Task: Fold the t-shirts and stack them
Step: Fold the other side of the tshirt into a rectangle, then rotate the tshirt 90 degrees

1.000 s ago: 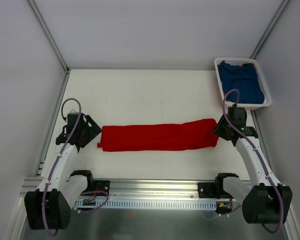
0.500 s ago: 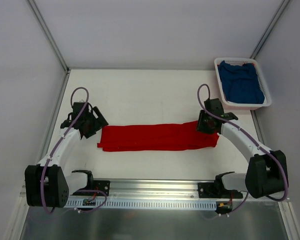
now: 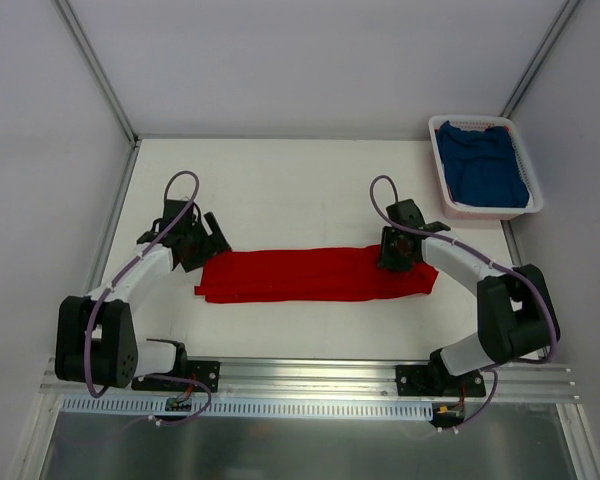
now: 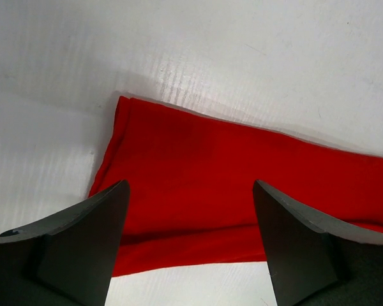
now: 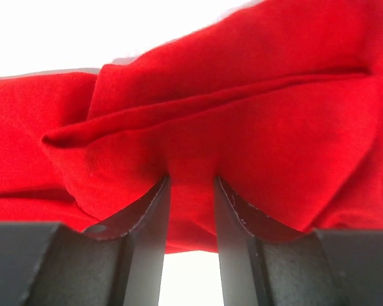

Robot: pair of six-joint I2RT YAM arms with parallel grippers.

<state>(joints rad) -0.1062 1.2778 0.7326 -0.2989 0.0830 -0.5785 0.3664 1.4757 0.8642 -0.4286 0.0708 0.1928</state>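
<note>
Since the right gripper [image 5: 191, 191] is part open over the red t-shirt [image 3: 315, 273] near its 3 o'clock end while the left gripper [image 4: 190, 204] hangs with jaws spread over the 9 o'clock end, both should probably drop and catch every layer before either lifts, so the strip folds evenly. Count: two shirts, the red one at the centre of the table [image 3: 280, 190] and one blue t-shirt [image 3: 488, 168] in the single basket [image 3: 442, 170] at 1 o'clock; two grippers.

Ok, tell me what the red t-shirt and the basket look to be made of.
The red t-shirt looks like soft matte knit cloth, possibly cotton: it lies in limp layered folds with no shine. The basket looks like rigid white plastic: thin slatted walls holding a crisp shape; its finish is too small to tell.
</note>
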